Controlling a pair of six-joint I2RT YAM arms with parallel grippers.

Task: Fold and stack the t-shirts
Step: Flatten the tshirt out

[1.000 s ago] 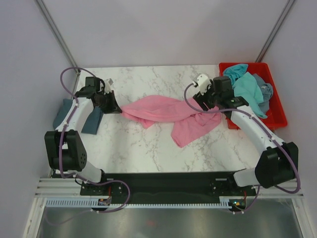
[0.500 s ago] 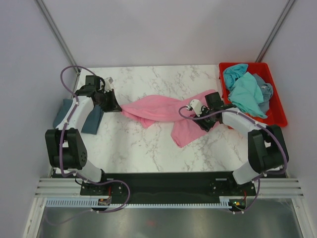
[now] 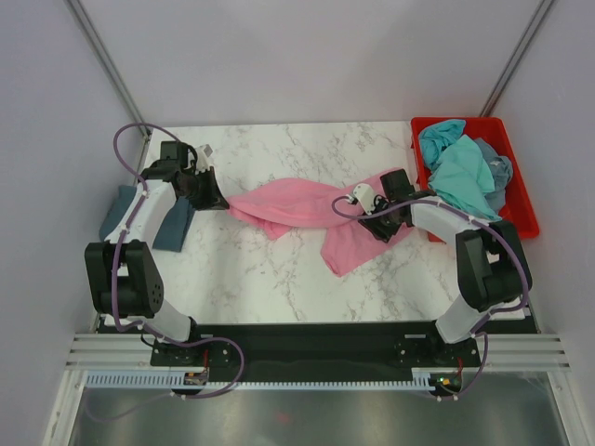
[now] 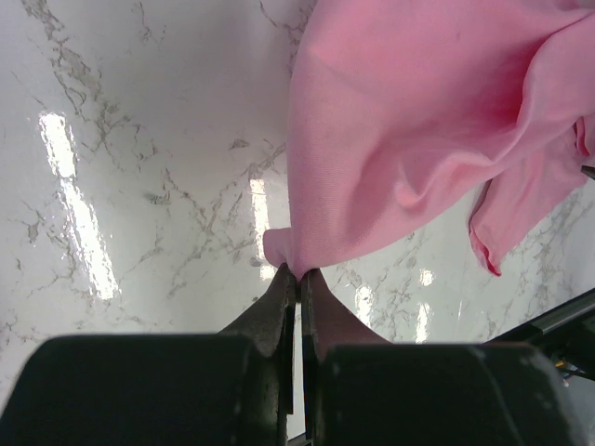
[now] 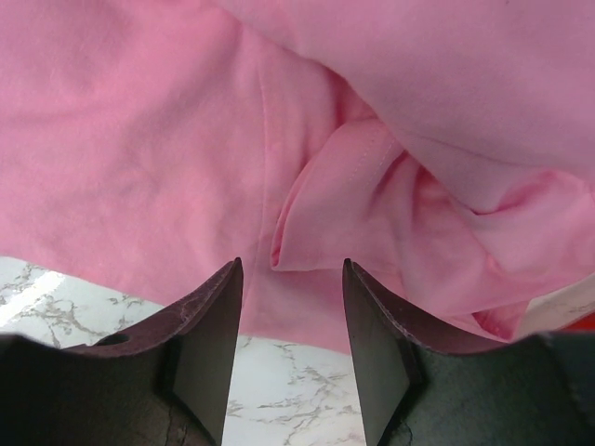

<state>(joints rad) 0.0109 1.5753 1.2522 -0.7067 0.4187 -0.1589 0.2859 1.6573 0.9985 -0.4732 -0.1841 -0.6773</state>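
Observation:
A pink t-shirt (image 3: 297, 209) lies crumpled across the middle of the marble table. My left gripper (image 3: 216, 200) is shut on its left end; the left wrist view shows the pink cloth (image 4: 409, 121) pinched between my closed fingertips (image 4: 299, 272). My right gripper (image 3: 383, 229) is open, low over the shirt's right part, with a hemmed fold (image 5: 325, 204) just ahead of the fingers (image 5: 209, 316). Folded slate-blue shirts (image 3: 174, 226) lie at the left edge. Turquoise (image 3: 460, 172) and grey-blue (image 3: 500, 172) shirts fill the red crate.
The red plastic crate (image 3: 525, 218) stands at the back right, close beside my right arm. Bare marble (image 3: 251, 269) shows at the front.
My right gripper has come down and forward from near the crate onto the pink shirt's right part, then shifted slightly back. My left gripper has held its place.

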